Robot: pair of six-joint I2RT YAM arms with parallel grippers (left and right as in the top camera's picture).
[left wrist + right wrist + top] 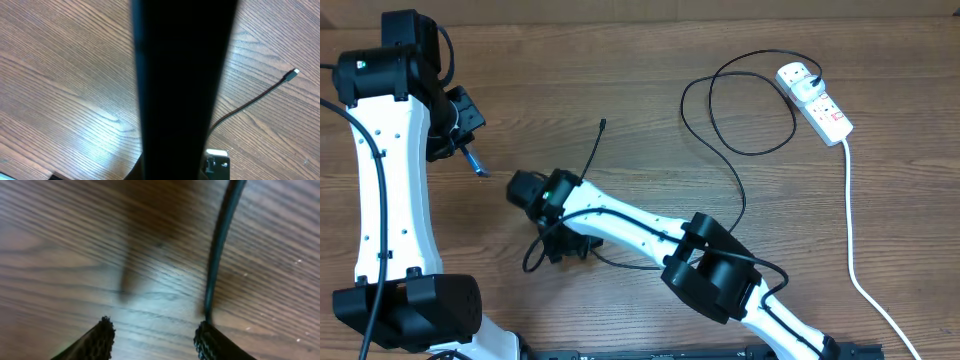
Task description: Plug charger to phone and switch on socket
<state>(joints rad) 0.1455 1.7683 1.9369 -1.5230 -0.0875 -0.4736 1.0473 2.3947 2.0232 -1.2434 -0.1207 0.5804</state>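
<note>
My left gripper [466,140] is shut on the phone [476,162], held edge-up above the table's left side. In the left wrist view the phone [180,90] fills the middle as a dark vertical bar. The charger cable [735,150] loops across the table; its connector tip [603,123] lies free and also shows in the left wrist view [293,74]. Its plug [798,74] sits in the end of the white socket strip [823,108] at the far right. My right gripper [568,245] is open and low over the table, the cable [222,240] against its right finger [212,340].
The socket's thick white cord [850,230] runs down the right side to the front edge. A slack loop of the arm's own cable [532,262] hangs by the right gripper. The right arm [640,225] stretches across the table's middle.
</note>
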